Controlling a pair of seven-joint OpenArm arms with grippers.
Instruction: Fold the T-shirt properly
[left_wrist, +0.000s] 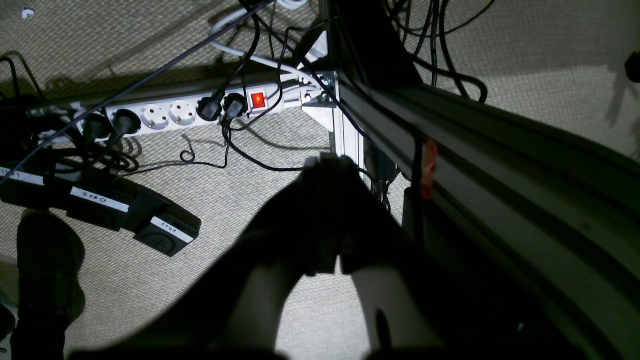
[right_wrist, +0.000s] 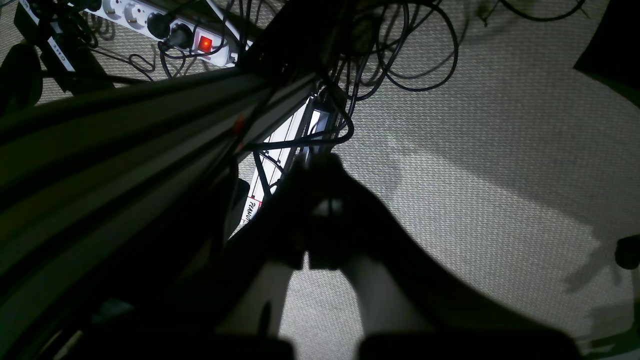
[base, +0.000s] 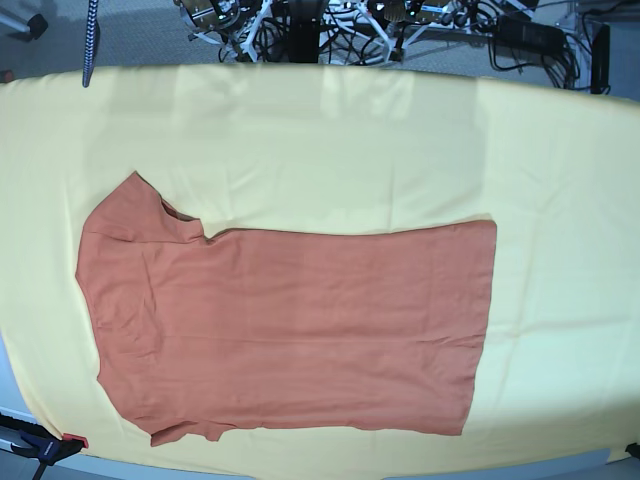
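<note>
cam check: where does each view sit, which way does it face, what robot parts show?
Left wrist: on the left arm, aimed down at carpet, power strip, frame rail; left tool shows dark, apparently shut.
Right wrist: on the right arm, aimed at the floor; right tool silhouetted, apparently shut.
Base: overhead, facing down at the T-shirt on the yellow cloth; parts of both arms visible at the top edge.
Both wrist views share the power strip and carpet.

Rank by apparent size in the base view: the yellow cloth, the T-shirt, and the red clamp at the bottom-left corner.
1. Yellow cloth, covering nearly the whole view.
2. T-shirt, lying flat on the cloth.
3. Red clamp, only a tiny part showing at the cloth's edge.
</note>
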